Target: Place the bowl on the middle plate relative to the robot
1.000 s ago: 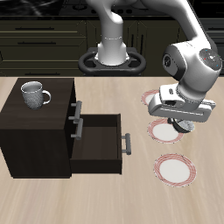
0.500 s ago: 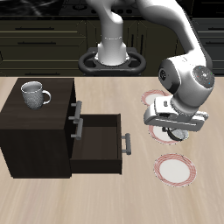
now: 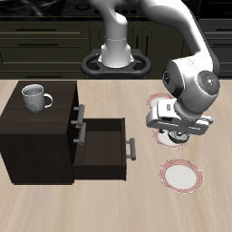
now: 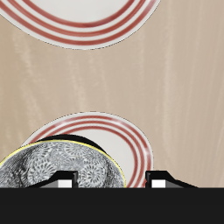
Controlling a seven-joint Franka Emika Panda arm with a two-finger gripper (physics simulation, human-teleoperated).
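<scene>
The bowl (image 4: 52, 162), speckled dark inside, sits over the middle plate (image 4: 131, 140), off-centre toward one side of its red-striped rim. My gripper (image 4: 111, 179) is open and straddles the bowl's rim, one finger inside the bowl and the other outside it. In the exterior view the gripper (image 3: 177, 136) is low over the middle plate (image 3: 160, 138), and the hand hides most of the bowl (image 3: 172, 140). I cannot tell whether the bowl rests fully on the plate.
A second striped plate (image 3: 180, 175) lies nearer the table's front edge, and a third (image 3: 159, 98) farther back. A dark cabinet (image 3: 41, 136) has its drawer (image 3: 104, 145) pulled open, with a mug (image 3: 36, 97) on top.
The arm has come down and shifted slightly toward the cabinet, bringing the bowl low over the middle plate.
</scene>
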